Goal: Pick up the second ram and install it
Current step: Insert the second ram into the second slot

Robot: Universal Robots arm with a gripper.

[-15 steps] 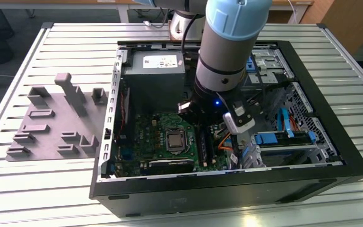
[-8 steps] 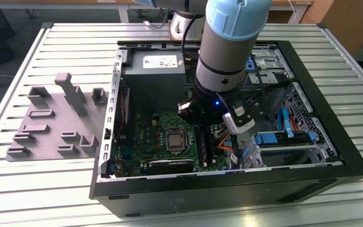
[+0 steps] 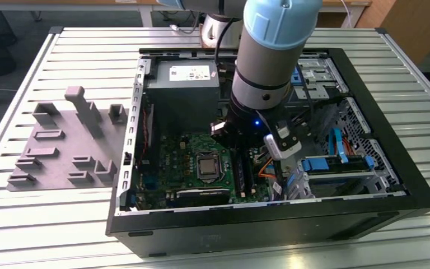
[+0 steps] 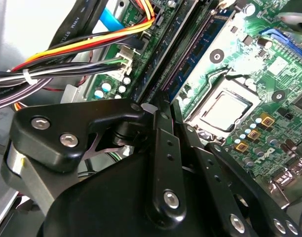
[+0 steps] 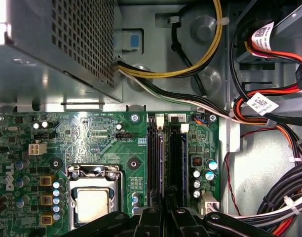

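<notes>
The tool is low inside the computer case, closed on the second ram, which stands in the memory slots beside the processor socket.

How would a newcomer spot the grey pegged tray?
Find the black computer case lying open on the slatted table. On the exterior view's left of it, apart from it, lies the grey tray. It alone is flat grey plastic with upright pegs.
</notes>
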